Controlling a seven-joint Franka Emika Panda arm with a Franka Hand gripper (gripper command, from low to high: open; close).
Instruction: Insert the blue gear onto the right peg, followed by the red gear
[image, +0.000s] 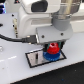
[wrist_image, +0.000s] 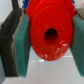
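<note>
In the exterior view my gripper (image: 52, 47) hangs over the white plate with the black border (image: 34, 59). It is shut on the red gear (image: 52, 48), which sits just above the blue gear (image: 51, 55) on the plate. The blue gear lies flat at the plate's end toward the exterior view's right. The right peg is hidden under the gears. In the wrist view the red gear (wrist_image: 50, 36) fills the frame, its centre hole dark, clamped between the teal pads (wrist_image: 22, 47). A sliver of blue shows behind it.
The other thin dark pin (image: 36, 56) stands on the plate toward the exterior view's left. The arm's white body (image: 35, 20) and a black cable (image: 15, 39) hang above the white table.
</note>
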